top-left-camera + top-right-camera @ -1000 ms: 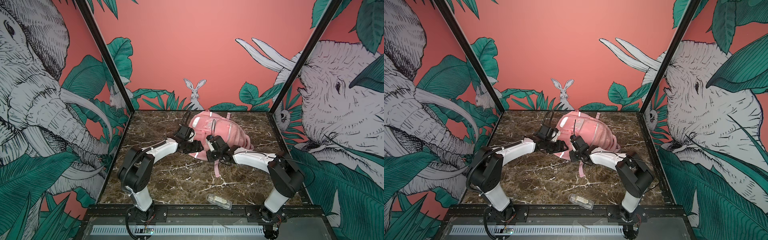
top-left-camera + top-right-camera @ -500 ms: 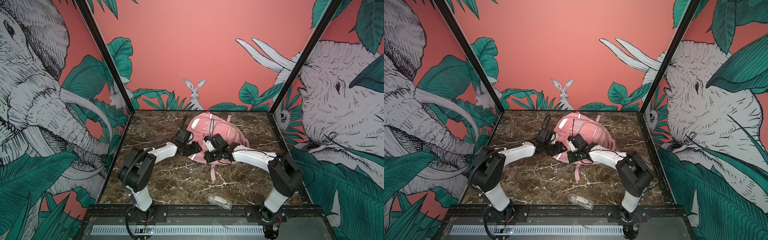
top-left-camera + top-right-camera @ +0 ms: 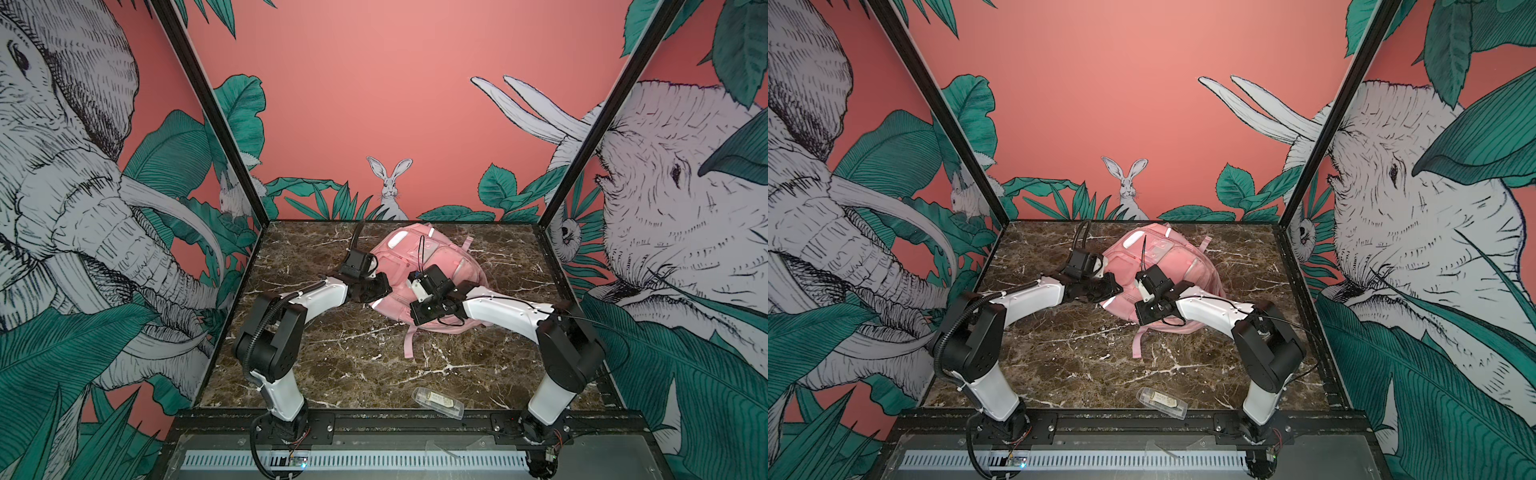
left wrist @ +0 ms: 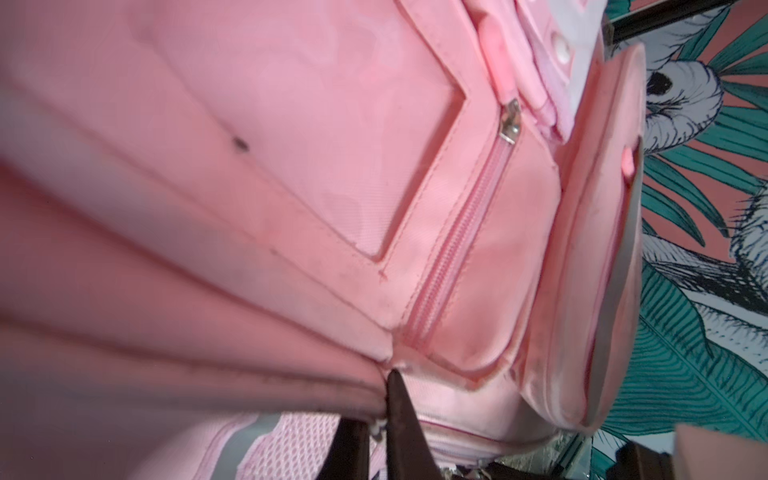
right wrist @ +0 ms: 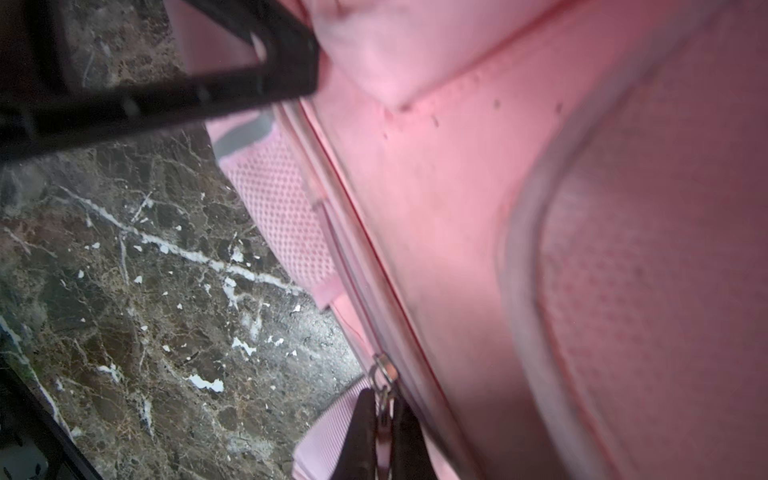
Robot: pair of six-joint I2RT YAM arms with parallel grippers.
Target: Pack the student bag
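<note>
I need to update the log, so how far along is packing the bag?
Early. Done: only the grips on the bag. In hand: the right gripper is shut on a zipper pull; the left gripper pinches a fold of the bag's fabric, probably to work the zip. Left: the clear case lies on the table near the front edge, outside the bag; nothing shows as packed.

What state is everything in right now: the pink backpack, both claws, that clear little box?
Backpack: lying on the table, side pocket zipped shut.
Left claw: shut, pinching the backpack's fabric.
Right claw: shut on a metal zip pull.
Clear box: lying flat near the front edge, untouched.
</note>
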